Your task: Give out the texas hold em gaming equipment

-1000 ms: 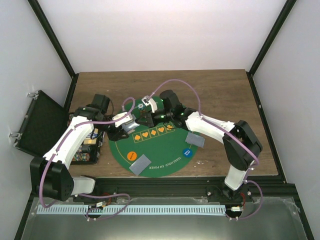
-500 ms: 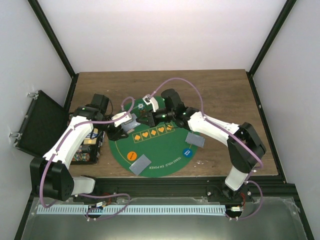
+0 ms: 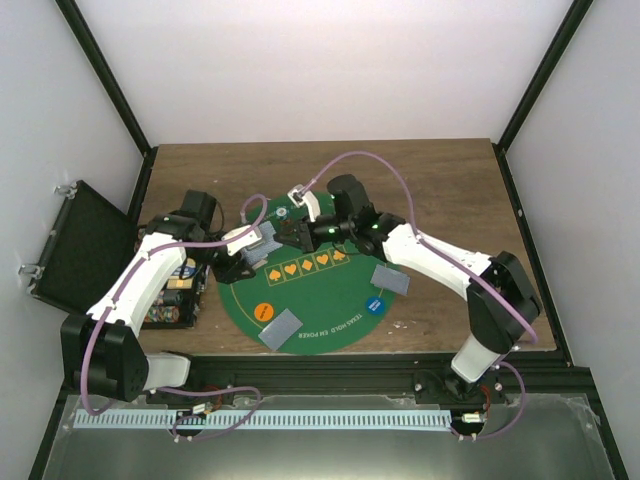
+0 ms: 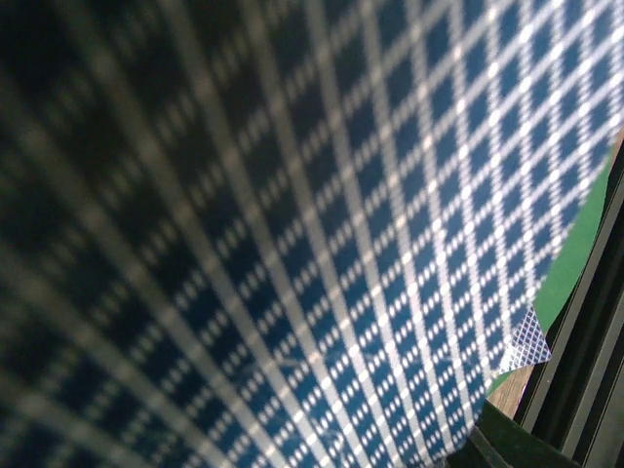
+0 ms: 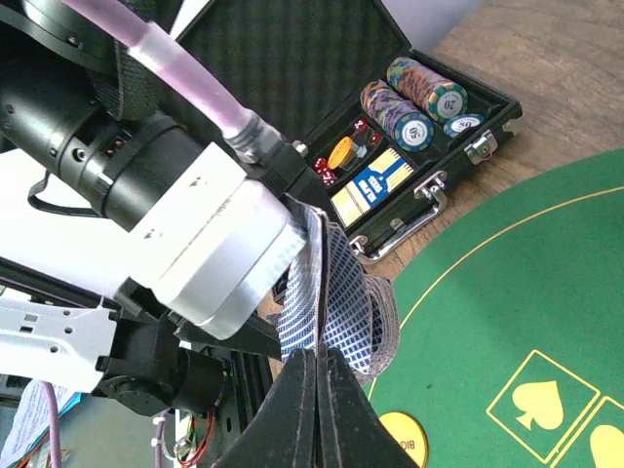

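White arms (image 3: 150, 268), black joints (image 3: 98, 352), lilac cables (image 3: 352, 159).

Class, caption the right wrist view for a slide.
Right gripper pinches cards held by left gripper, beside open chip case.

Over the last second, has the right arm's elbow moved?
Yes. The right arm's elbow has swung rightward and toward the near edge, closing on the right side of the table.

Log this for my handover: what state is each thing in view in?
case: open, lid up.
chips: stacked in the case.
left gripper: shut on deck.
deck: held, splayed, backs showing.
right gripper: shut, tips at the deck's edge.
dealt cards: face down on the mat.
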